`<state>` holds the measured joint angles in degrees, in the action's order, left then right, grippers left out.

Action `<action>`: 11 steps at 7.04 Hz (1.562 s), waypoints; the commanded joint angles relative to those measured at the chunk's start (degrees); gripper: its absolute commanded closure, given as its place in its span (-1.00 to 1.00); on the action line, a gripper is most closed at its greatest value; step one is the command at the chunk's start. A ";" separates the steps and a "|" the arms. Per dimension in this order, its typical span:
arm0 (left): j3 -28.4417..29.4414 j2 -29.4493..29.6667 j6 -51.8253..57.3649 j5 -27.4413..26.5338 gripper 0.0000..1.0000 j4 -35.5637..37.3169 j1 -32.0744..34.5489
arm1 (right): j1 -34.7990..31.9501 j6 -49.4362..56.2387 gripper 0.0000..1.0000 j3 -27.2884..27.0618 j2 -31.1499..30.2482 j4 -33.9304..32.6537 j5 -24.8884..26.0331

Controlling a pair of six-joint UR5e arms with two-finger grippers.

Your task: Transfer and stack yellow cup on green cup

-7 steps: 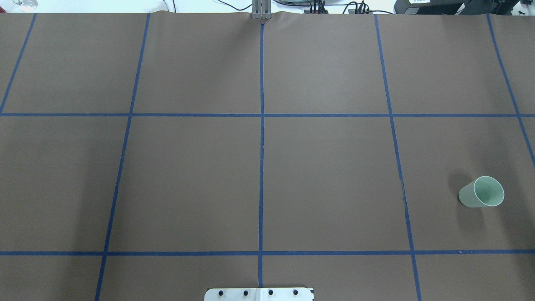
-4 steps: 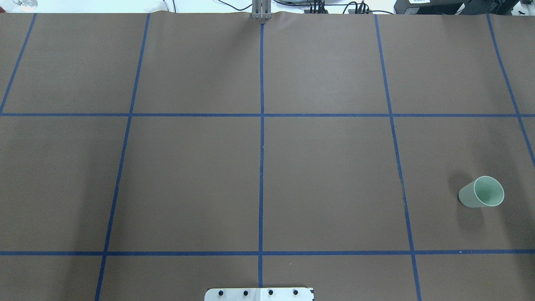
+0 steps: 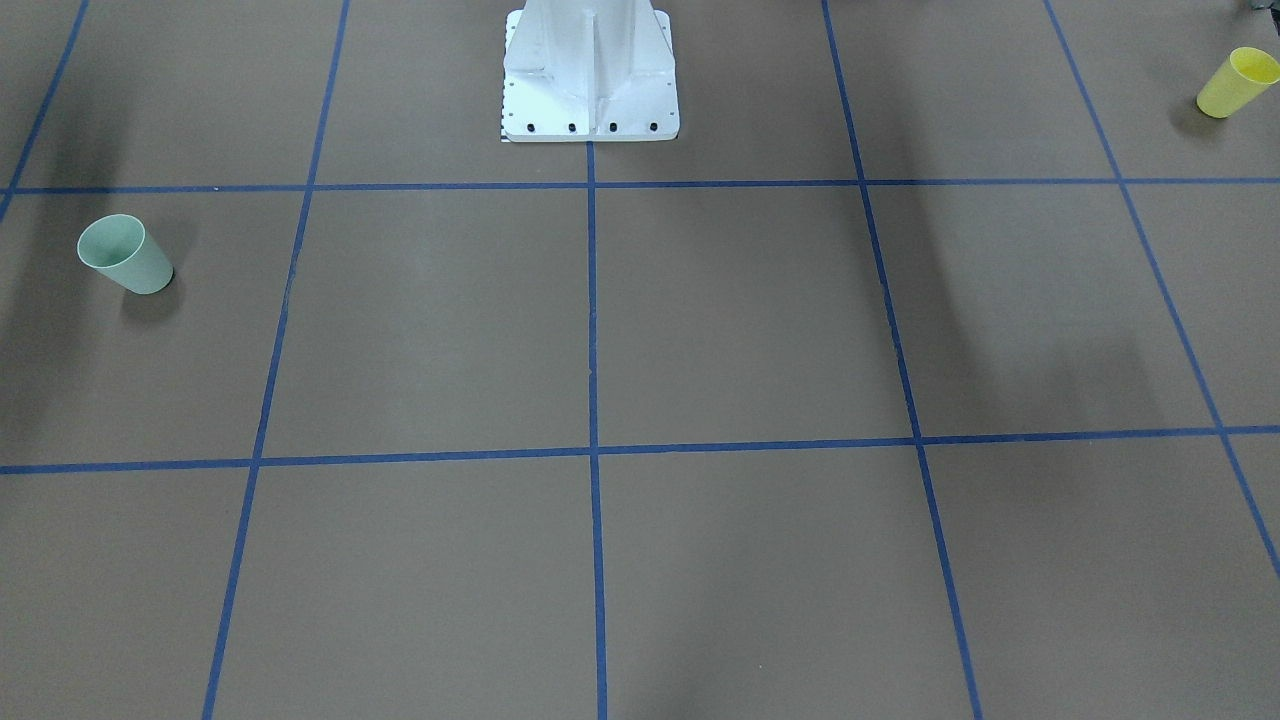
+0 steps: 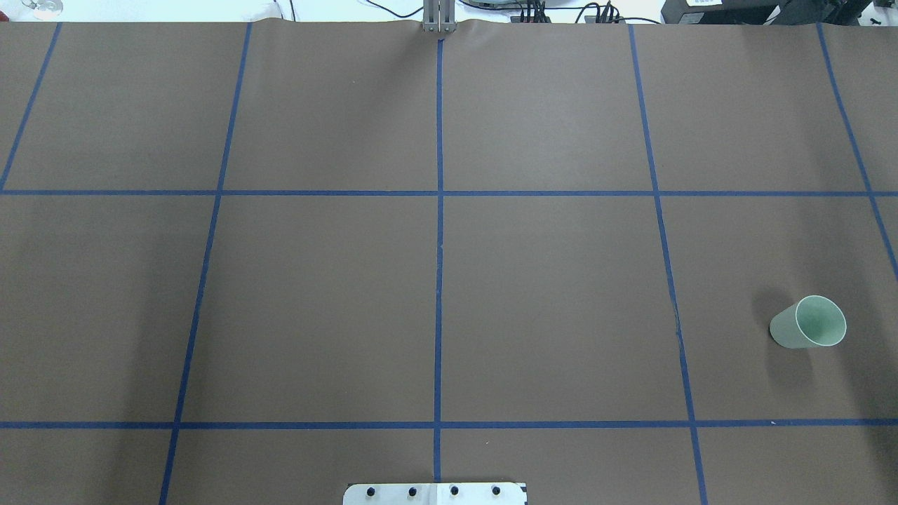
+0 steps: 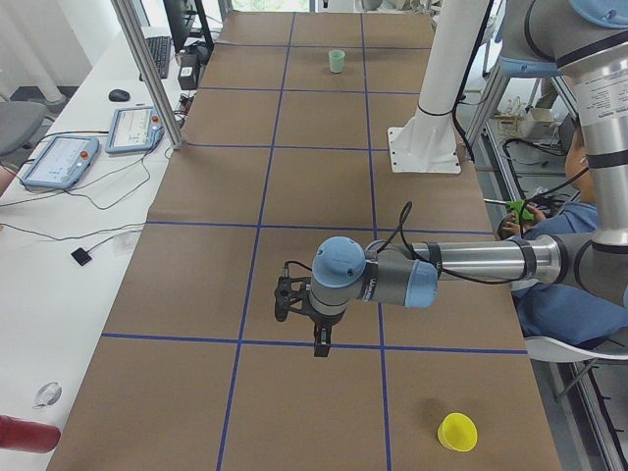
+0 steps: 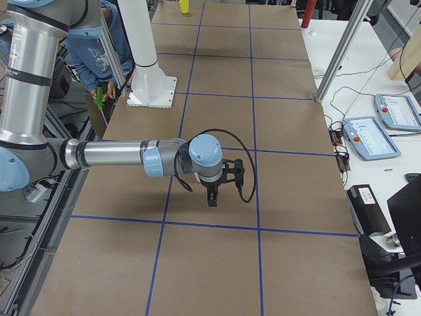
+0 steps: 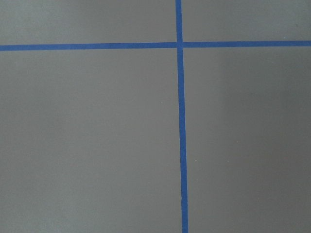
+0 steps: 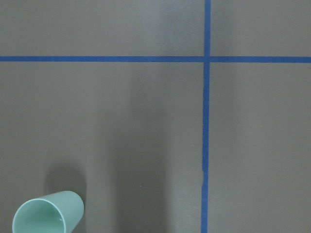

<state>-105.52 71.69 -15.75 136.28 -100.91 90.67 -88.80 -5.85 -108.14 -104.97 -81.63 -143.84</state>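
Observation:
The yellow cup (image 3: pixel 1237 82) stands upright near the table's corner on my left side; it also shows in the exterior left view (image 5: pixel 457 432) and far off in the exterior right view (image 6: pixel 184 6). It is outside the overhead view. The green cup (image 4: pixel 808 322) stands upright on my right side, also in the front view (image 3: pixel 125 254) and at the right wrist view's lower left (image 8: pixel 47 214). My left gripper (image 5: pixel 320 345) hangs above the table, away from the yellow cup. My right gripper (image 6: pixel 210 201) hangs above the table. Both are open.
The robot's white base (image 3: pixel 590 80) stands at the table's near-middle edge. Blue tape lines (image 4: pixel 439 210) divide the brown table into squares. Operator tablets (image 5: pixel 59 162) and cables lie on the white bench beyond the table. A person (image 6: pixel 108 52) sits beside the robot.

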 commanded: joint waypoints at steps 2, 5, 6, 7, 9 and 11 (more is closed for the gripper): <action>-0.12 -0.50 -38.17 -7.65 -1.00 -4.52 -8.18 | 1.87 -0.30 -1.00 1.88 -2.43 10.00 -0.39; 0.32 -1.62 -66.90 -25.49 -0.99 -5.08 -22.72 | 2.57 -0.56 -1.00 2.84 -2.43 10.18 -0.47; 0.14 -3.38 -71.39 -29.46 -0.99 -5.17 -23.34 | 3.62 -0.74 -1.00 3.02 -2.34 10.18 -0.30; -0.21 -2.96 -81.88 -32.02 -0.99 -4.91 -27.44 | 3.90 -0.91 -1.00 3.29 -2.26 10.18 1.01; 0.06 -3.66 -97.91 -42.04 -0.99 2.43 -35.72 | 5.74 -1.00 -1.00 5.48 -0.51 10.35 6.27; -0.38 -3.14 -113.74 -45.32 -0.99 18.55 -45.11 | 6.88 -1.09 -1.00 5.49 -0.32 10.35 6.03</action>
<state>-105.50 68.21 -120.42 92.73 -92.43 50.76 -82.50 -6.86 -102.78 -105.56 -71.29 -138.05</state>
